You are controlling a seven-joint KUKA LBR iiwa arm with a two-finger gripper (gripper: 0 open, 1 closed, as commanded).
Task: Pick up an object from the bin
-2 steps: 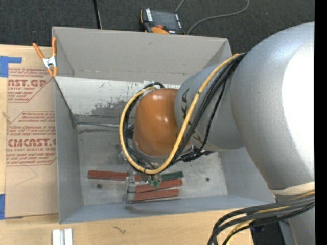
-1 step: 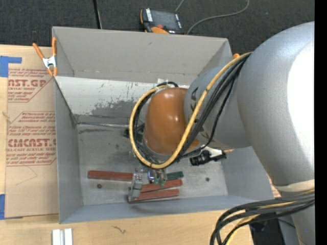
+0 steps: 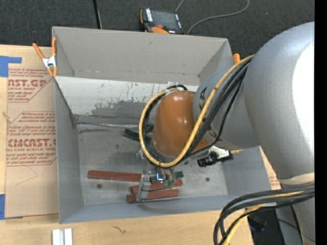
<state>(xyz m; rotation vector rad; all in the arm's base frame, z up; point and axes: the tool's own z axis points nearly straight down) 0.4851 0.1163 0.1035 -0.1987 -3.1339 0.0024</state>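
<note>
There the arm was, reaching in from the right, its orange cover [image 3: 173,124] low inside the grey bin [image 3: 138,55]. The gripper [image 3: 156,180] was down at the floor by the front wall, right over a small cluster of reddish-brown sticks [image 3: 153,194]. A longer reddish-brown stick [image 3: 113,176] lay just left of it, and a dark green thing [image 3: 132,134] poked out behind the arm.

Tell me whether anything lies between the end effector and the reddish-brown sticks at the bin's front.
Nothing visible does. The end effector is low, directly over the short reddish-brown sticks at the front of the bin. A longer reddish-brown stick lies beside them to the view's left, not across the way.
</note>
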